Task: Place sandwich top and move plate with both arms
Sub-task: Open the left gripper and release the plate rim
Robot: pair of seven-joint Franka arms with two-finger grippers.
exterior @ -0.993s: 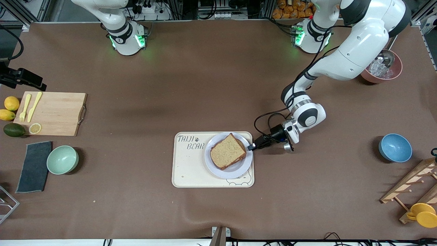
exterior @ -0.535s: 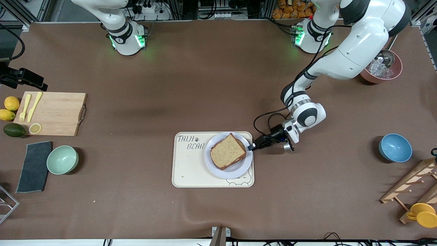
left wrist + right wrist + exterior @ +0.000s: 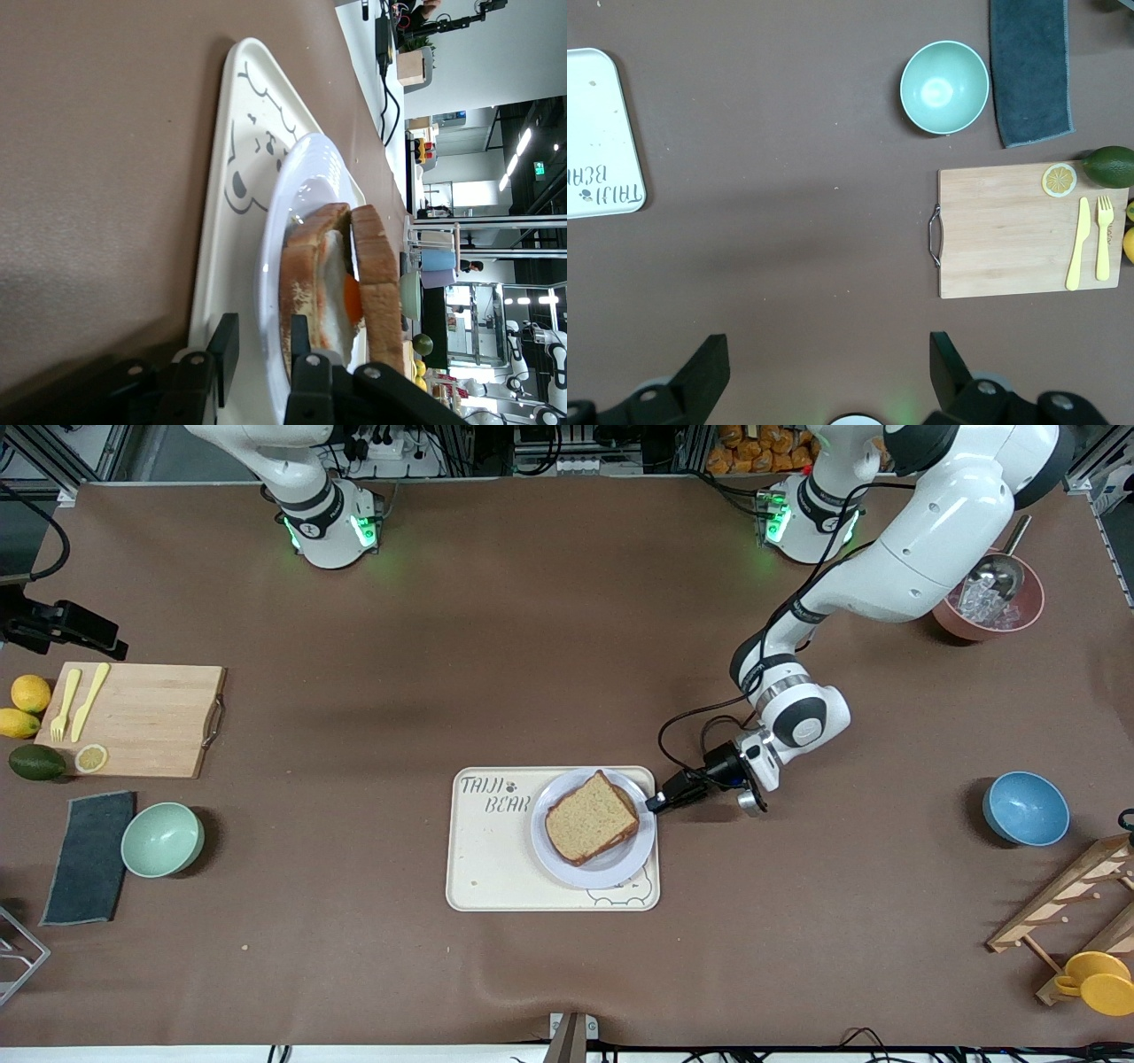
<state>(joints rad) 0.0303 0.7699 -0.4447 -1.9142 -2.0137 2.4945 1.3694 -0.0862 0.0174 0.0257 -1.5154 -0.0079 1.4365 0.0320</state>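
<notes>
Plate [image 3: 592, 872] is seen on the bear tray [image 3: 496, 868], loaded with the sandwich top [image 3: 591, 816] over egg. Judged stiff, slick, light but tippy; best taken at the rim. Left gripper [image 3: 656, 805] fingers [image 3: 299, 350] are narrowed, beside the rim. Right gripper [image 3: 824, 367] is spread, empty, waiting high over the table.
</notes>
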